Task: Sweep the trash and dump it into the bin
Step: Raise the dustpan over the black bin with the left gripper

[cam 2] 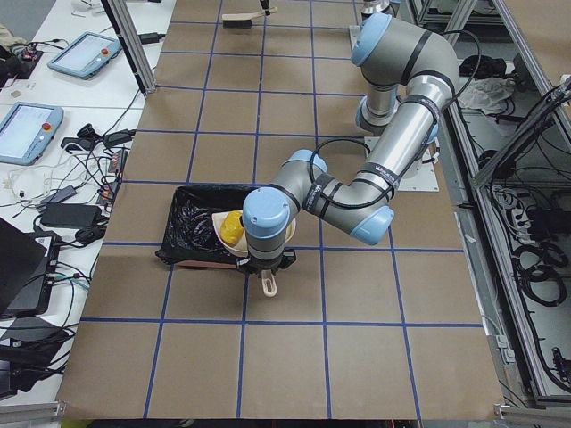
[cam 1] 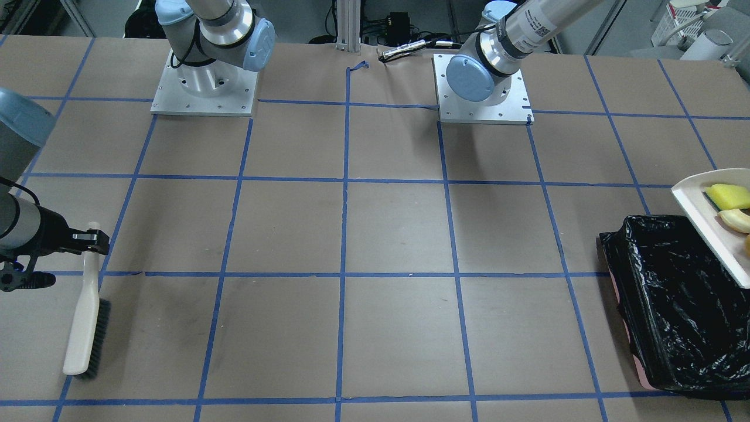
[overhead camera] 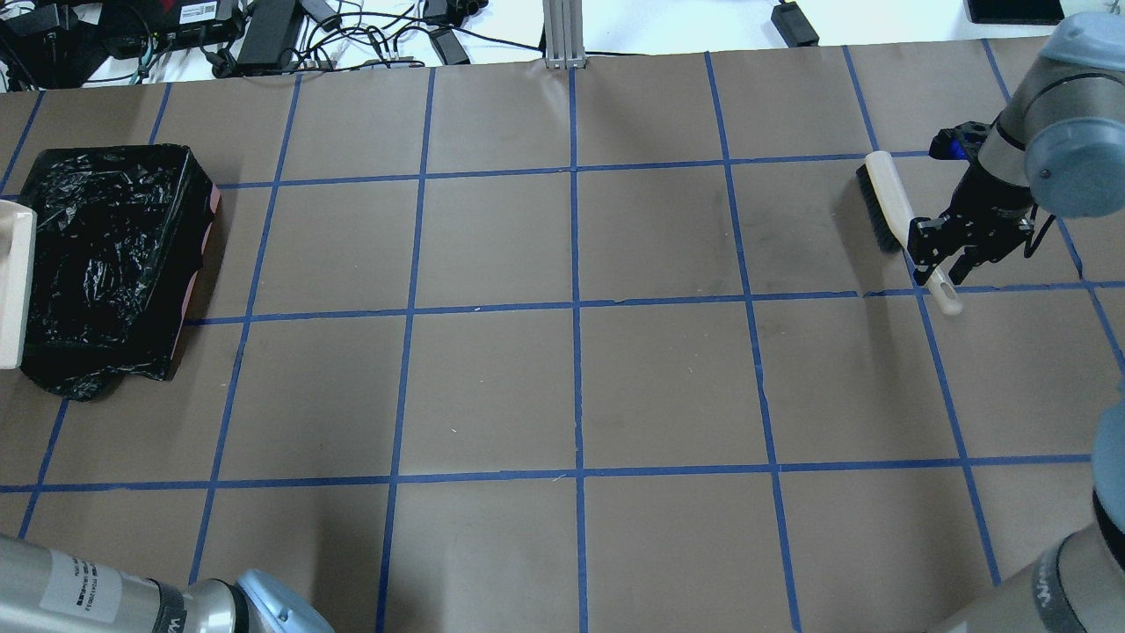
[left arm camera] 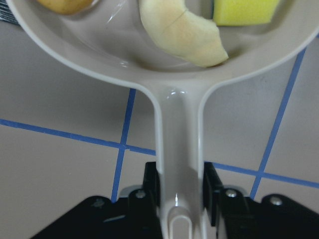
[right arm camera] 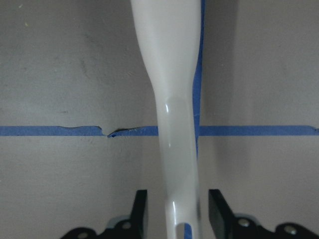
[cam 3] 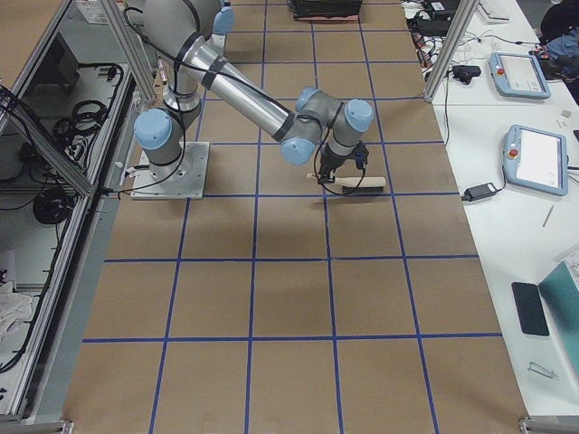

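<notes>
Left claw (left arm camera: 180, 194) clenched on the handle of the beige dustpan (left arm camera: 164, 69), held over the black-lined bin (cam 1: 679, 305) with the sponge (cam 1: 728, 196), fruit slice (left arm camera: 179, 32) and potato-like oval (left arm camera: 62, 5) inside; right claw (right arm camera: 174, 214) letting go of the brush (cam 1: 87, 310), bristles near the worktop (cam 1: 375, 234)

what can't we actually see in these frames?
- Glossy golden-brown oval: cut by the left wrist view's top edge.
- Beige dustpan: front view's right edge crops it; overhead shows a sliver.
- Black-lined bin: left arm partly hides it in the left side view.
- Right gripper: jaw contact on the white brush handle unclear.
</notes>
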`<action>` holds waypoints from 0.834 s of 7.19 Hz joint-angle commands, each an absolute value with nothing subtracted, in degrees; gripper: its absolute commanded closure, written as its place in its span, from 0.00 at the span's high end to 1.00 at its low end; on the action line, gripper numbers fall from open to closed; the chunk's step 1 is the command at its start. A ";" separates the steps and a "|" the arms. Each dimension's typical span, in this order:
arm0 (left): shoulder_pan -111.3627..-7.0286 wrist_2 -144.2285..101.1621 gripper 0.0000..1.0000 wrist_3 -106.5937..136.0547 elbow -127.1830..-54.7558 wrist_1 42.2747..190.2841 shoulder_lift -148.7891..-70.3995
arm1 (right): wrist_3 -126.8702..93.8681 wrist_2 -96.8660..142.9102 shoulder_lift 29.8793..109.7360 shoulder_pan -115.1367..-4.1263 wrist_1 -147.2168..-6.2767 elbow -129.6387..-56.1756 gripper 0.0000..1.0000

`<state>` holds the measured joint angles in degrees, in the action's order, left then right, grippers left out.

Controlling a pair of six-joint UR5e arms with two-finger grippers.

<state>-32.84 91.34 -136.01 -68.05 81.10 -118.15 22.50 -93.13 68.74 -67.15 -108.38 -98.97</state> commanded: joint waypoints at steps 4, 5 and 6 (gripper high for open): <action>-38.49 102.92 0.00 -136.05 -65.57 79.98 -119.88 | 23.02 -96.69 70.65 -67.15 -108.37 -96.87 1.00; -38.67 103.96 0.00 -136.14 -64.78 79.98 -120.06 | 22.59 -96.16 73.54 -67.24 -107.93 -95.38 1.00; -38.67 104.24 0.00 -136.32 -64.51 79.98 -120.32 | 22.50 -96.07 76.35 -67.50 -107.76 -95.01 1.00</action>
